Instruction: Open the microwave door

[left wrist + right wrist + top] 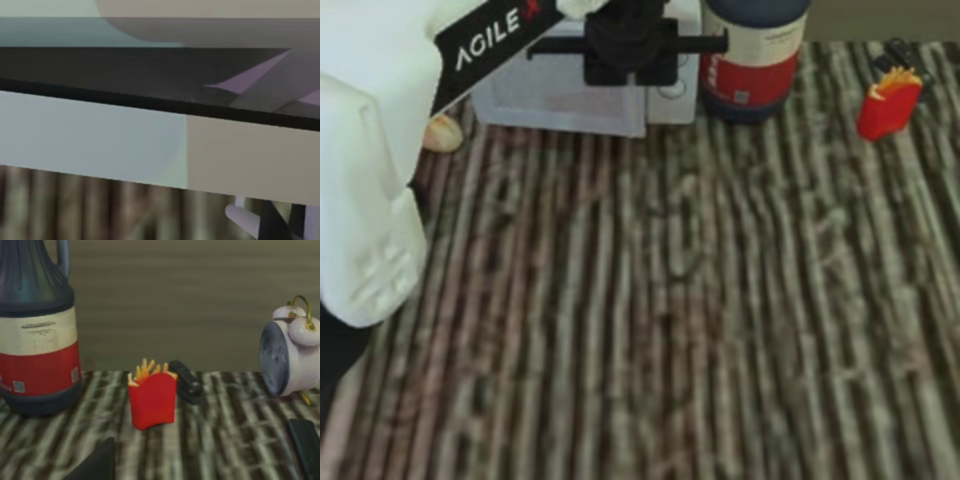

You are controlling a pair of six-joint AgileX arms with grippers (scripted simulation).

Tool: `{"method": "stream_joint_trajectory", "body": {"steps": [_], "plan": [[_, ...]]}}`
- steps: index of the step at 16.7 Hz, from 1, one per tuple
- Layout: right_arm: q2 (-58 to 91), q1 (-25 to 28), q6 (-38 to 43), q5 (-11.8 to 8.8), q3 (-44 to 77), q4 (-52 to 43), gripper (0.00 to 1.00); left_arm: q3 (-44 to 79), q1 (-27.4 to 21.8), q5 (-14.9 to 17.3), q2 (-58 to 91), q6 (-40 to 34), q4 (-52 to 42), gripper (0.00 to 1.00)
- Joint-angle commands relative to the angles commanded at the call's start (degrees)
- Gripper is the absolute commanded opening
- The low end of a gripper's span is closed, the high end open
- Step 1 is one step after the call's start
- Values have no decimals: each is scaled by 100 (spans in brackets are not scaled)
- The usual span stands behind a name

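Top view: the left gripper (625, 45) sits over the microwave (672, 95) at the upper middle of the frame, right above the door (560, 100), which looks shut or barely cracked, a bottle (752, 60) and fries (890, 105) off to the right. Left wrist view: only a close pale panel edge fills the frame, so I cannot tell how the jaws stand; I'd say it's at the catching-the-door-edge step, and next needs an outward swinging pull. Right wrist view: bottle, fries and a clock (290, 357) lie ahead, that arm parked, its finger spread unclear.

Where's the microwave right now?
Top view: the microwave stands at the table's far edge, left of centre, under the left pincer, with the dark bottle at its right.
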Motion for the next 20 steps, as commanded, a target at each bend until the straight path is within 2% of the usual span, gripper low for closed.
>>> {"method": "stream_joint_trajectory", "body": {"steps": [5, 20], "plan": [[0, 0, 0, 0, 0, 0, 100, -820, 46, 173, -459, 346, 423, 0], [0, 0, 0, 0, 0, 0, 100, -834, 47, 177, -469, 353, 432, 0]]}}
